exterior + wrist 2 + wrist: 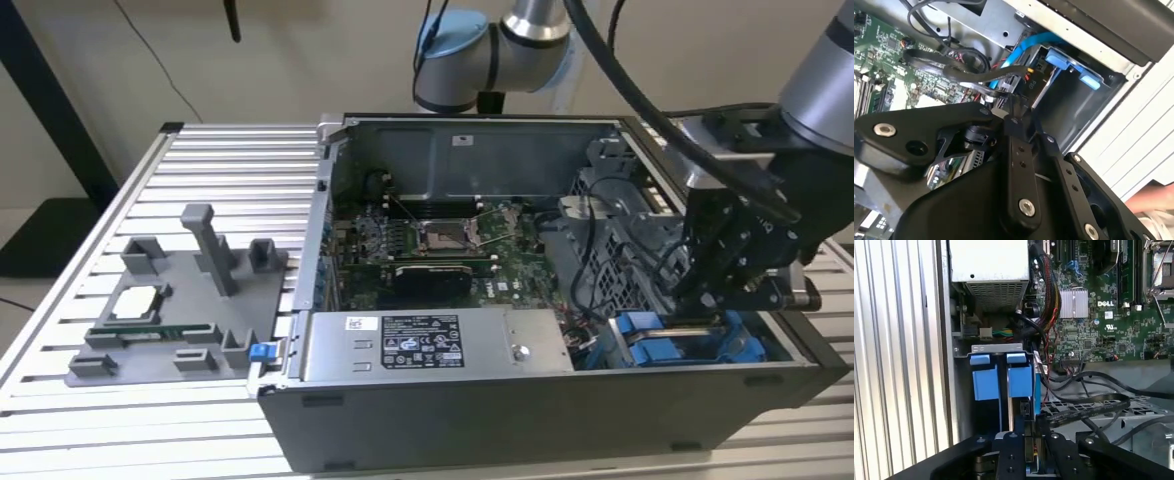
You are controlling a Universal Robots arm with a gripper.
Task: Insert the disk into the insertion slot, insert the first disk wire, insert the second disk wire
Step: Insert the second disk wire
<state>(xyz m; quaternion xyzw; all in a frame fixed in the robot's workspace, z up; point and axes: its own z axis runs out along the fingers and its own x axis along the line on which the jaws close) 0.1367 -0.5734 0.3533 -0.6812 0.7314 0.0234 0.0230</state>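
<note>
Ribbed metal table [147,400] | black gripper [1030,437] lower centre, empty, near thin black disk wire [1089,407] | soft, pliant; best held at plug.

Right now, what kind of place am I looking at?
Probably a robotics lab or test bench: an open computer case sits on a slatted metal table, a robot arm reaches into it, and a grey parts fixture lies alongside.
</note>
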